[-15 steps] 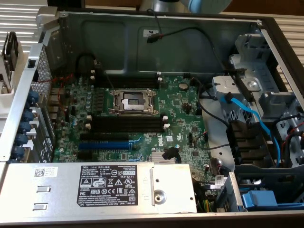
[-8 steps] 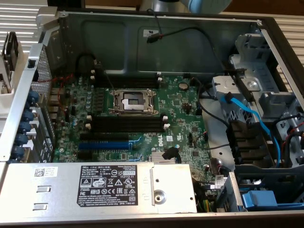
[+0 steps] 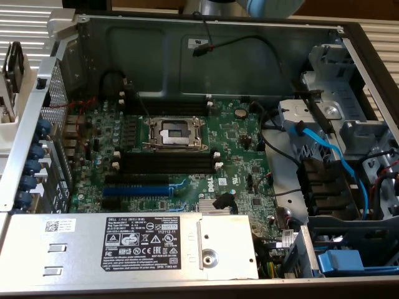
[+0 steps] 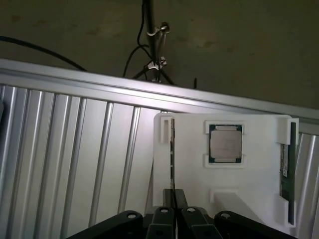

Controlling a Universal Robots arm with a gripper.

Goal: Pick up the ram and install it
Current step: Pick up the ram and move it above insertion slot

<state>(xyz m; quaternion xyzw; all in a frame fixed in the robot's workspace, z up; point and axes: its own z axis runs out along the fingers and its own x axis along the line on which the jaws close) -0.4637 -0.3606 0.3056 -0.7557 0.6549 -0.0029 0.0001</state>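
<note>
The ram (image 4: 172,149) is a thin dark stick held on edge above a white holder (image 4: 249,199) on the ribbed metal table. My gripper (image 4: 174,200) holds the stick around its middle. Its two black fingers (image 4: 164,215) are drawn close together, and the stick's edge runs in between them, so the gripper is shut on the ram. The ram is lifted out of the holder. In the exterior view the open computer case holds the green motherboard (image 3: 230,143), whose black memory slots (image 3: 165,163) with white end clips lie below the CPU socket (image 3: 174,132).
The holder carries a CPU chip (image 4: 226,143) in its middle and a second green stick (image 4: 284,159) at its other side. On the motherboard a blue expansion slot (image 3: 136,190) lies beside the memory slots. A power supply (image 3: 124,246), blue cables (image 3: 324,149) and case walls surround the board.
</note>
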